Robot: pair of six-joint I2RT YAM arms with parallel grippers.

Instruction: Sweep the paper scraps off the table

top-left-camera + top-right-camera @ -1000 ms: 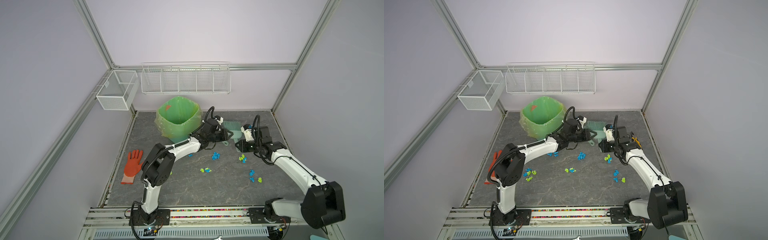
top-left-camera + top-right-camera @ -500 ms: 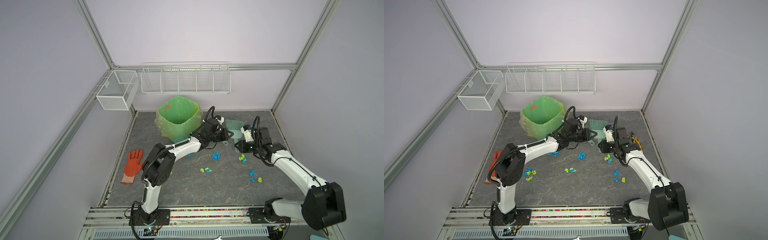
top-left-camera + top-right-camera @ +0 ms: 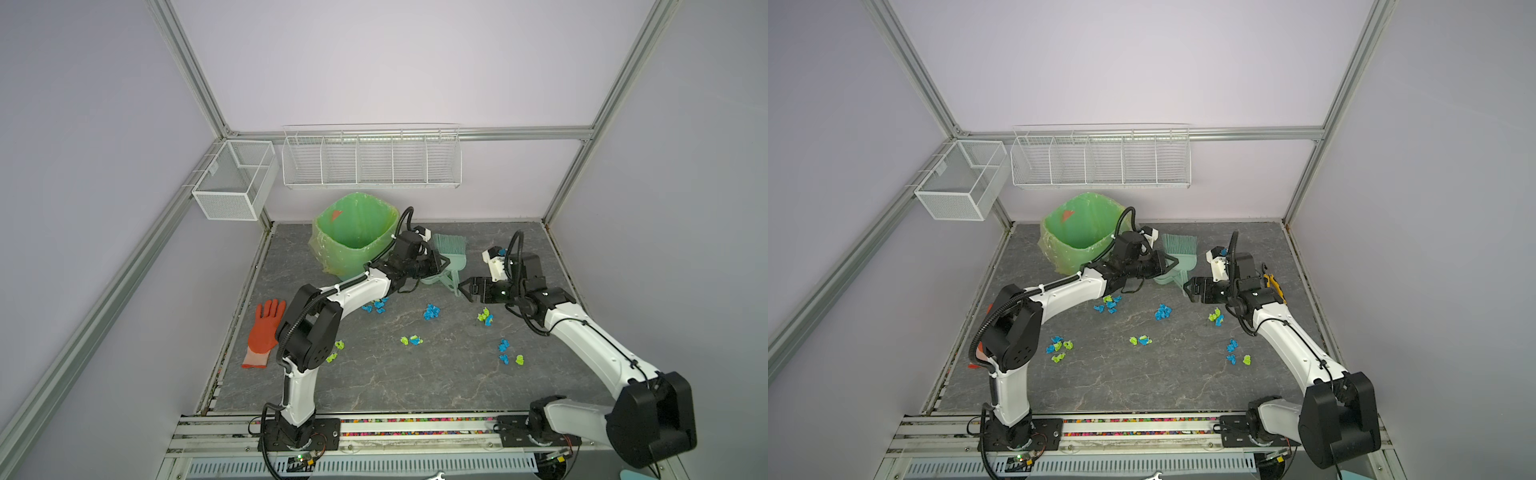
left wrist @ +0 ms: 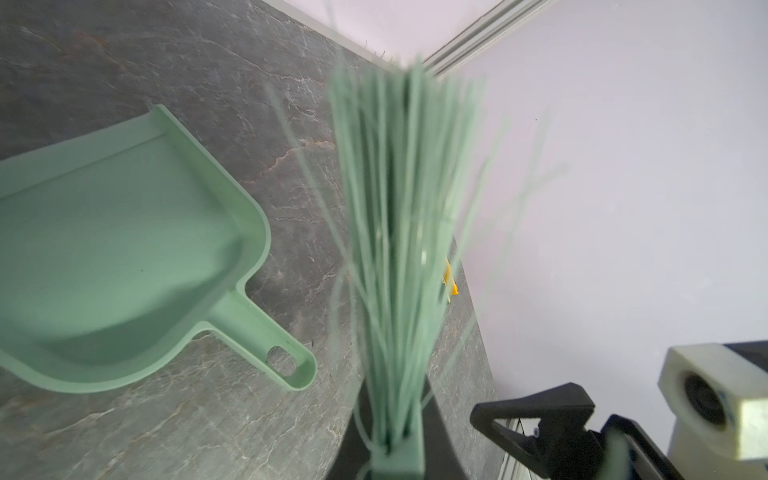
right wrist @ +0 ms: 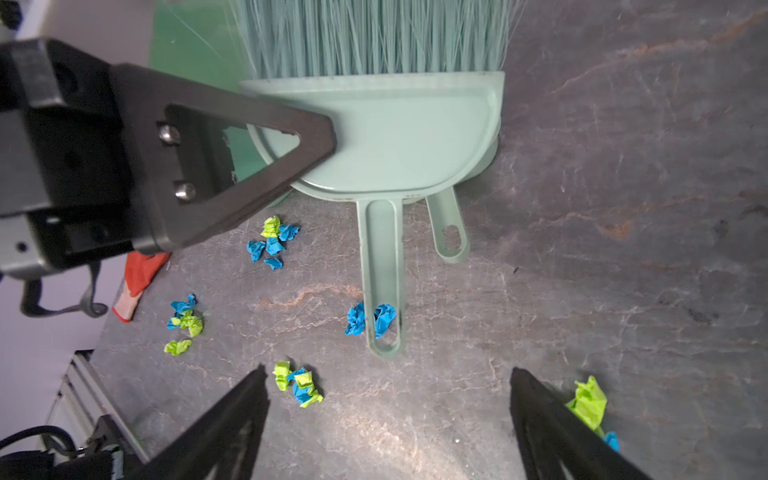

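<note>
In a top view: finds the paper scraps (image 3: pixel 431 312) lying in clusters across the desk (image 3: pixel 374 386), none gathered (barely begun). From the left wrist: shows the left pincer (image 4: pixel 395 432) clenched on the brush (image 4: pixel 399 208), near an empty dustpan (image 4: pixel 124 249) flat on the desk. From the right wrist: shows the right pincer (image 5: pixel 386 415) released wide, short of both handles, holding nothing. Leaves all the sweeping yet to do.
</note>
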